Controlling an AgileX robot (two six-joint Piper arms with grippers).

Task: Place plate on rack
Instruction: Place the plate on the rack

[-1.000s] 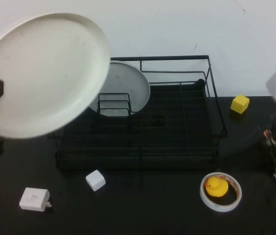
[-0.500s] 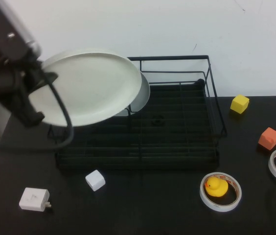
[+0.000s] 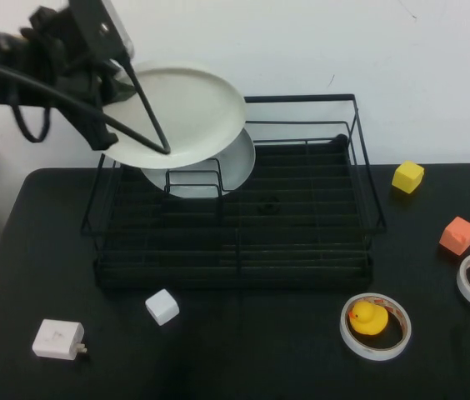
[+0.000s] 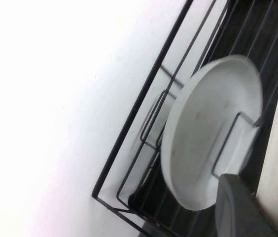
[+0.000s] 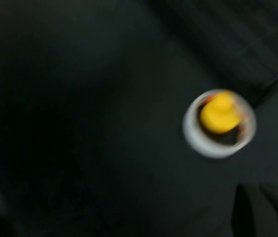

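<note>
Left gripper (image 3: 106, 100), at 10 o'clock, pinches the plate (image 3: 181, 112) by its edge, w/ plate tilted above the rack's (image 3: 235, 200) far-left corner, over a greyer plate (image 4: 203, 128) propped in the dividers. Right gripper (image 5: 262, 210): near the duck (image 5: 221, 112) inside a tape ring (image 5: 198, 140); fingers shut, empty.

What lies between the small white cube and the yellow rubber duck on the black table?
In the high view, only bare black table lies between the small white cube and the yellow rubber duck, which sits inside a white tape ring.
</note>
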